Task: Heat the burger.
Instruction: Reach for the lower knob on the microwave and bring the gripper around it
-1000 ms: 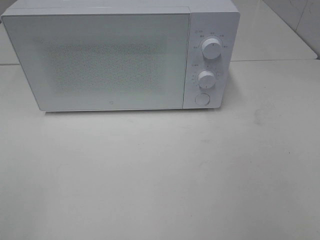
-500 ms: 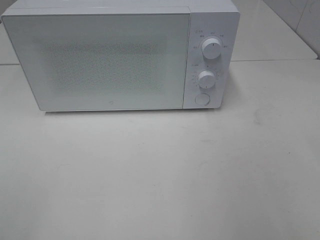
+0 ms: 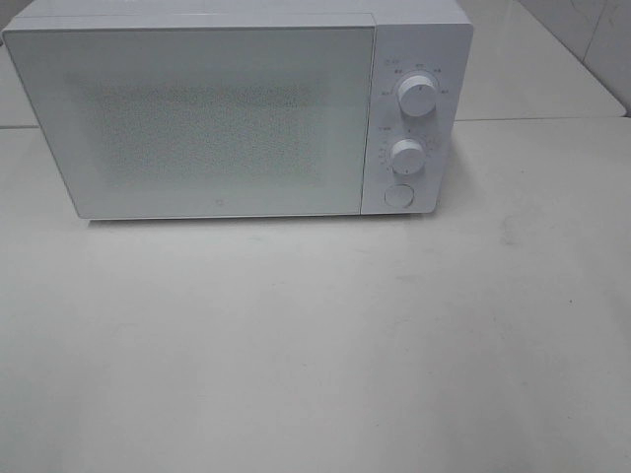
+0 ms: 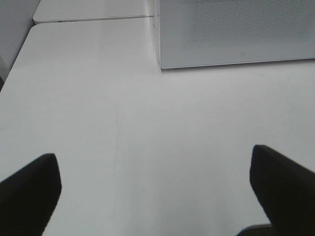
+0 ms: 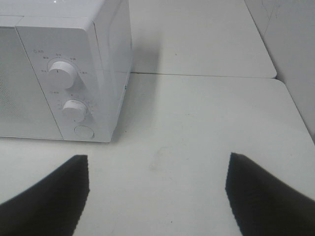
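The burger is out of view in every frame. A white microwave (image 3: 237,108) stands at the back of the table with its door (image 3: 197,118) shut; two dials (image 3: 418,97) and a round button (image 3: 398,195) sit on its right panel. The exterior high view shows neither arm. My left gripper (image 4: 155,191) hovers open over bare table in front of the microwave's left corner (image 4: 160,64), nothing between its fingers (image 4: 29,191). My right gripper (image 5: 157,194) stands open over the table to the right of the control panel (image 5: 66,98), empty.
The white table (image 3: 315,345) stretches in front of the microwave. A seam to a second table surface (image 5: 197,34) runs behind it. A tiled wall (image 3: 592,39) rises at the far right.
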You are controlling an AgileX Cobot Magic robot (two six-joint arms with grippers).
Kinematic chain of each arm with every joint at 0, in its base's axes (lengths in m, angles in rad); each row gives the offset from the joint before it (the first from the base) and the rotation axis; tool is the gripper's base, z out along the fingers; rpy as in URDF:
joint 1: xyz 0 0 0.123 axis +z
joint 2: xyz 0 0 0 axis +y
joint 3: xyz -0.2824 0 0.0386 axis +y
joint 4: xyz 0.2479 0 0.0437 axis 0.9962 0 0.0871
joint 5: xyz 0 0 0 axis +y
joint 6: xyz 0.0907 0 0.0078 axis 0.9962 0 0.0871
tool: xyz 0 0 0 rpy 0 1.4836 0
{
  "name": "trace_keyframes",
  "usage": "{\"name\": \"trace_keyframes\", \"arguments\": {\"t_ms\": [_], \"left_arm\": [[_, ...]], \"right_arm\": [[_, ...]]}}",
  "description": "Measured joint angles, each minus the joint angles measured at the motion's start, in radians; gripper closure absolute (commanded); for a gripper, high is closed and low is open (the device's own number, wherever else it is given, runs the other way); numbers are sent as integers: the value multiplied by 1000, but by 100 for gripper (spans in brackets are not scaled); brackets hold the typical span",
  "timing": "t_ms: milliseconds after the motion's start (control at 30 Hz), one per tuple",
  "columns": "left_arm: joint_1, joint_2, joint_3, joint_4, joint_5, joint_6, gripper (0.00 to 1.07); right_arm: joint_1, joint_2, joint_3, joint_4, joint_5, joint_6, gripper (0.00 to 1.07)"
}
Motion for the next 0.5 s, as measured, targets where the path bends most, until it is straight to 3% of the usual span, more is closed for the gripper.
{"name": "trace_keyframes", "arguments": {"t_ms": [500], "left_arm": [[0, 0, 0, 0, 0, 0, 9]], "right_arm": [[0, 300, 0, 0, -319, 0, 32]]}}
